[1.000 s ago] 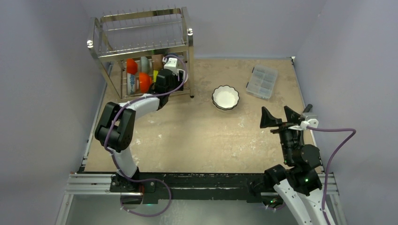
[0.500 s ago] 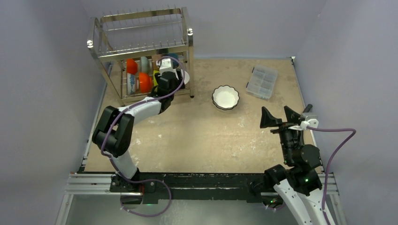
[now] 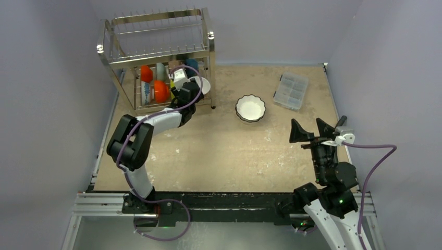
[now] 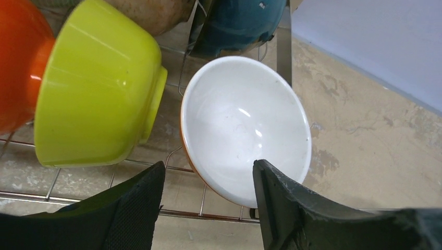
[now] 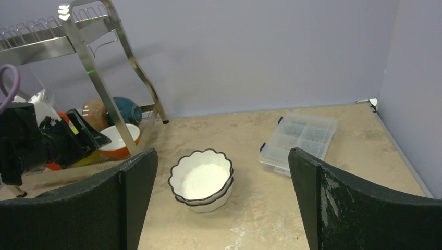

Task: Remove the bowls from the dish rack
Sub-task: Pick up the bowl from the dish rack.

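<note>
Left wrist view: the part-spread left end effector (image 4: 208, 167) straddles the orange, white-lined bowl (image 4: 245, 125) at the right post of the dish rack (image 3: 156, 54); grip unclear. A yellow-green bowl (image 4: 94, 88) crowds its left, with a teal bowl (image 4: 240, 21) beyond. Scalloped bowls (image 3: 250, 108) and a clear box (image 3: 291, 90) sit on the tan table (image 3: 219, 151). The right end effector (image 3: 307, 125) is spread wide. Lilac walls (image 3: 271, 26) stand around.

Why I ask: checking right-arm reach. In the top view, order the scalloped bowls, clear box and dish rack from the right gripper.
1. Clear box, far right.
2. Scalloped bowls, centre.
3. Dish rack, far left corner.
</note>
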Tool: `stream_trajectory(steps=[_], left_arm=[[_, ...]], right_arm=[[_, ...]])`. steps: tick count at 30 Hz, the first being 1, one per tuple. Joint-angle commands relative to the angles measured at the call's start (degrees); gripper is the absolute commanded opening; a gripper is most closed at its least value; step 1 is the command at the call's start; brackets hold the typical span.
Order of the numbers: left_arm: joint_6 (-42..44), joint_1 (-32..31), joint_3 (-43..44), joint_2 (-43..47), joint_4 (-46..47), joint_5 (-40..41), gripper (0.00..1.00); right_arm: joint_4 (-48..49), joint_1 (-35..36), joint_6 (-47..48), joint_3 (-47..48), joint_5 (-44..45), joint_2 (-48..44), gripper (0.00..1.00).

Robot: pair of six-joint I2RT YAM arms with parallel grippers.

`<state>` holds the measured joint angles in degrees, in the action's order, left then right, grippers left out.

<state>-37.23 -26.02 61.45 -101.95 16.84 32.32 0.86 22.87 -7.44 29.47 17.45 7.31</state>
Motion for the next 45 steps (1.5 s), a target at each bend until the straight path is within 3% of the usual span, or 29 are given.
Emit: stream_trajectory(steps=[1, 11, 17, 22, 35, 45], left_arm=[[-2.94, -0.26, 1.28, -2.27, 2.85, 1.06, 0.59], [-3.53, -0.26, 0.98, -2.45, 5.09, -0.25, 0.36], [-3.89, -0.13, -0.16, -1.59, 6.34, -0.42, 0.12], [-4.42, 0.1, -0.72, -1.31, 7.07, -1.06, 0.0], [-5.04, 0.75, -5.96, 7.57, 8.79, -1.42, 0.0], [-5.04, 1.23, -10.46, 16.53, 3.73, -1.61, 0.0]], right_arm=[[2.83, 0.36, 0.55, -0.38, 0.57, -0.6, 0.99], [2.83, 0.33, 0.57, -0.47, 0.7, -0.9, 0.99], [2.77, 0.38, 0.59, -0.43, 0.79, -1.14, 0.99], [2.59, 0.33, 0.51, -0.38, 0.92, -1.2, 0.99], [2.59, 0.33, 0.6, -0.29, 0.92, -1.09, 0.99], [2.13, 0.35, 0.34, 0.75, 0.21, 0.25, 0.99]])
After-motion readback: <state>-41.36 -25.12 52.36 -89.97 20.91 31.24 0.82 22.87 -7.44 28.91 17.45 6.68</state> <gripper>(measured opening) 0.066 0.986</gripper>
